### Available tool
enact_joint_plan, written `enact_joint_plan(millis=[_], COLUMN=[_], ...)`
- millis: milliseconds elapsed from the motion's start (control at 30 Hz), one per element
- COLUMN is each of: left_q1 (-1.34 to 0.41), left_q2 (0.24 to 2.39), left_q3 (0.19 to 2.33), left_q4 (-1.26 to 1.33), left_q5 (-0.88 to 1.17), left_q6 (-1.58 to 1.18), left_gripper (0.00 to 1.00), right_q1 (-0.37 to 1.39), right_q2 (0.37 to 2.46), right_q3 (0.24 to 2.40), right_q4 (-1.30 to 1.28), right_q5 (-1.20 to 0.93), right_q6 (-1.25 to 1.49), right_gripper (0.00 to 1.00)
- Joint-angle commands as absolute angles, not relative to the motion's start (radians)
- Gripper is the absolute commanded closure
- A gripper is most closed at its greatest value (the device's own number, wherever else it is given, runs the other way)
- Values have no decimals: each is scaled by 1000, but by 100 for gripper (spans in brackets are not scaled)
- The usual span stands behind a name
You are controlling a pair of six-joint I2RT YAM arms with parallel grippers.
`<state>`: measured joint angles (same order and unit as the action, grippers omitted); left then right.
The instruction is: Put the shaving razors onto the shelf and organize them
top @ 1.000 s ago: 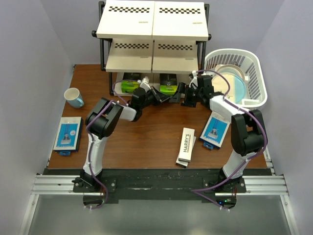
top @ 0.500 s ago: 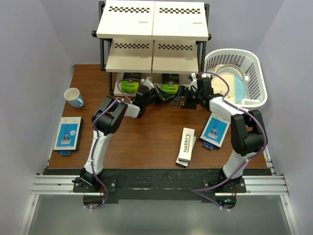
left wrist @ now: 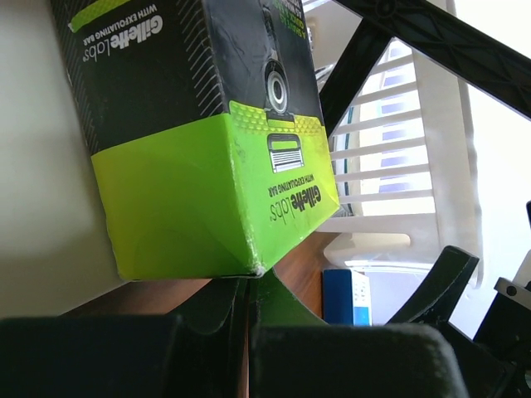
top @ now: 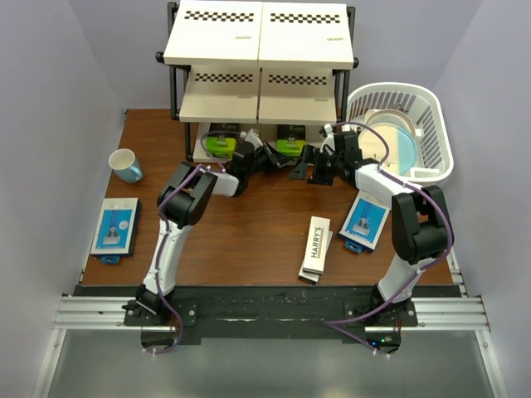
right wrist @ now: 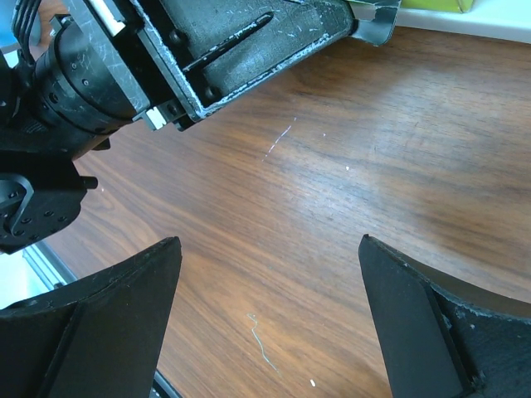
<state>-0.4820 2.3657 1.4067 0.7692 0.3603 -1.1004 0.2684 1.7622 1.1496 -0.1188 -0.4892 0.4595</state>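
The shelf [top: 257, 75] stands at the back of the table. Two black razor boxes with lime-green ends lie on its lowest tier, one on the left [top: 219, 143] and one on the right [top: 290, 146]. My left gripper [top: 279, 157] is shut and empty. In the left wrist view its tips [left wrist: 249, 286] touch the lower corner of the right lime box [left wrist: 207, 191]. My right gripper [top: 309, 171] hangs open over bare wood [right wrist: 270, 249] just right of it. Blue-and-white boxes lie at left [top: 114, 228] and right [top: 365, 222]. Two stacked HARRY'S boxes [top: 315, 247] lie mid-table.
A white plastic basket [top: 431, 124] with a white-and-blue plate [top: 394, 141] stands at the back right, close behind my right arm. A blue mug [top: 124, 164] sits at the left. The shelf's black frame leg [left wrist: 357, 66] is beside the lime box.
My left gripper has pushed toward the shelf, and the right lime box has slid a little to the right along the tier. The right gripper has barely moved.
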Motion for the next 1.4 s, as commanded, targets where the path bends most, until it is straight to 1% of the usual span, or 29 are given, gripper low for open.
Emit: enact_joint_plan(millis=[0, 33, 67, 133, 167, 200, 333, 367, 433, 500, 533, 600, 633, 700, 733, 767, 800, 833, 867, 933, 1000, 1033, 1100, 1133, 1167, 1200, 1233, 1333, 1367], left_q1=[-471, -471, -471, -471, -471, -468, -451, -446, -431, -416, -413, -400, -396, -374, -368, -359, -356, -353, -348, -327, -269, -244, -166, -140, -85, -57, -29, 141, 246], left_q2=[2378, 2375, 2364, 2346, 2321, 2304, 2153, 2122, 2027, 1955, 1884, 1810, 1737, 1633, 1609, 1589, 1574, 1543, 1528, 1473, 1427, 1375, 1316, 1306, 1299, 1310, 1319, 1335, 1335], left_q3=[1440, 1430, 1422, 1388, 1375, 1356, 1202, 1171, 1081, 1022, 972, 925, 876, 816, 813, 807, 807, 810, 808, 793, 776, 779, 829, 860, 894, 966, 1000, 1037, 1032], left_q4=[775, 775, 779, 802, 827, 837, 877, 877, 870, 790, 749, 585, 537, 396, 324, 204, 149, 90, -33, -104, -167, -219, -296, -401, -457, -519, -643, -756, -762], left_q5=[353, 353, 357, 371, 396, 406, 452, 460, 494, 511, 529, 534, 538, 534, 525, 537, 555, 554, 540, 510, 470, 390, 312, 246, 224, 216, 162, 75, 57], left_q6=[-1104, -1111, -1112, -1109, -1108, -1108, -1100, -1098, -1054, -1002, -930, -841, -759, -660, -622, -576, -463, -412, -369, -282, -235, -223, -142, -97, -50, 80, 133, 273, 300], left_gripper=[100, 98, 87, 80, 74, 65, 53, 47, 43, 41, 41, 40, 38, 34, 30, 29, 28, 25, 25, 24, 23, 21, 18, 12, 8, 7, 7, 7, 7], right_q1=[270, 270, 268, 270, 271, 268, 270, 270, 268, 270, 268, 268, 268, 268, 268, 268, 268, 268, 267, 268, 268, 270, 268, 270, 270, 268, 270, 268, 270], right_q2=[1755, 1755, 1753, 1752, 1749, 1747, 1735, 1733, 1723, 1703, 1692, 1652, 1635, 1579, 1560, 1539, 1525, 1491, 1471, 1403, 1353, 1332, 1281, 1269, 1243, 1233, 1223, 1219, 1226], right_q3=[1152, 1151, 1150, 1152, 1154, 1158, 1183, 1186, 1196, 1210, 1215, 1236, 1239, 1243, 1243, 1241, 1241, 1239, 1230, 1181, 1120, 1100, 1063, 1055, 1048, 1033, 1026, 1028, 1046], right_q4=[-89, -89, -87, -89, -90, -95, -118, -127, -141, -198, -227, -352, -439, -521, -588, -622, -656, -717, -736, -762, -767, -762, -773, -778, -776, -772, -752, -718, -713], right_q5=[-499, -499, -499, -499, -500, -502, -506, -505, -508, -509, -511, -496, -495, -474, -453, -402, -390, -376, -368, -359, -368, -359, -328, -325, -327, -327, -333, -380, -391], right_q6=[449, 449, 449, 448, 446, 440, 416, 408, 385, 315, 283, 154, 97, -56, -95, -130, -176, -199, -218, -256, -313, -330, -365, -371, -374, -368, -359, -322, -302], right_gripper=[8, 8, 8, 8, 8, 8, 8, 8, 8, 7, 7, 7, 8, 8, 8, 8, 8, 9, 9, 9, 9, 9, 9, 9, 9, 9, 9, 9, 9])
